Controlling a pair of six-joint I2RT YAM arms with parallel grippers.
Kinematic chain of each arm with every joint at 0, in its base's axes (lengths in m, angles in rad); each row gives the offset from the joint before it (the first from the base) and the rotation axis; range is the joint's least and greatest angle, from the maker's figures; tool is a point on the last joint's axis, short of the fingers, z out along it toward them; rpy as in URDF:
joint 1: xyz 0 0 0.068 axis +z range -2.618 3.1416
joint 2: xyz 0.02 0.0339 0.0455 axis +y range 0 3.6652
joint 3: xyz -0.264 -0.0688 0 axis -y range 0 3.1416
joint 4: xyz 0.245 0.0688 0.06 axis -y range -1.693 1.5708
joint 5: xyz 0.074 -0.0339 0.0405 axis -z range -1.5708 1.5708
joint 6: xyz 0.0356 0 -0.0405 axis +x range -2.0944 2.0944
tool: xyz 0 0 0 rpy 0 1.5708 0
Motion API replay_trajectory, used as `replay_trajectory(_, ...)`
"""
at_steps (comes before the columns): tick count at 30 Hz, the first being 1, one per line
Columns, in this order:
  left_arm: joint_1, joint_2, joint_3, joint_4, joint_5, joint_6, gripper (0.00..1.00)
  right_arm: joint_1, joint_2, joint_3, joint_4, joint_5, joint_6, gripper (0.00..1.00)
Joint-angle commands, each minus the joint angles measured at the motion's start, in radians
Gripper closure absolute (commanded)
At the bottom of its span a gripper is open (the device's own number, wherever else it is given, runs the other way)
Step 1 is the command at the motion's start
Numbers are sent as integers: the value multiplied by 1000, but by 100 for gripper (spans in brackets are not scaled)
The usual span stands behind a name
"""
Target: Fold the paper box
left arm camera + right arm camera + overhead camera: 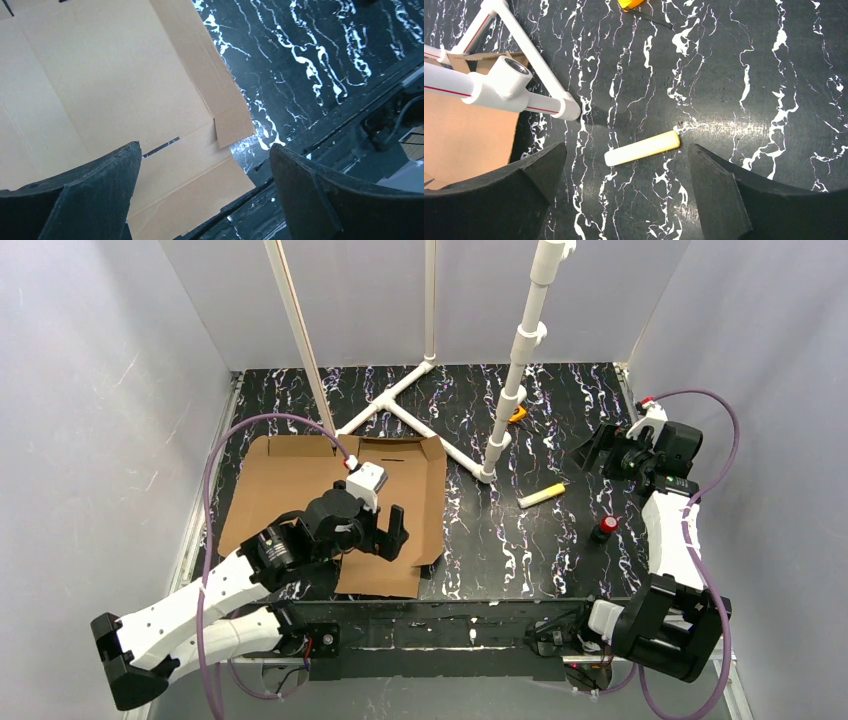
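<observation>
Box [290,475] lies unfolded and flat on the left half of the table [520,550]. Its flaps are spread, and it reaches from near the left edge almost to the near edge. The left gripper [383,538] hangs over the sheet's near right part, jaws wide apart, holding nothing. The right gripper [595,450] is near the right edge, toward the far corner, jaws also wide apart and empty. A yellow stick [642,148] lies on the table near a white pipe frame [420,410].
</observation>
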Motion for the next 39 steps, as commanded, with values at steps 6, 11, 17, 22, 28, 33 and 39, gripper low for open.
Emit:
replay_trajectory(6, -3, 24, 24, 3, 133, 26, 1, 0, -36, 3, 27, -128, 14, 0)
replay_trajectory(11, -17, 63, 71, 13, 180, 20, 1, 12, -38, -24, 33, -202, -74, 0)
replay_trajectory(17, -100, 176, 112, 22, 90, 40, 1, 55, -30, -42, -36, -239, -304, 0)
replay_trajectory(22, -180, 391, 235, 30, 26, 53, 1, 104, -4, -33, -173, -351, -512, 0)
replay_trajectory(28, -233, 610, 300, 35, -77, 73, 6, 123, 5, -38, -190, -335, -537, 0)
replay_trajectory(33, -245, 701, 292, 42, -222, -59, 15, 123, 12, -47, -168, -334, -505, 0)
replay_trajectory(39, -280, 771, 261, 64, -330, -62, 28, 128, 19, -57, -156, -361, -487, 0)
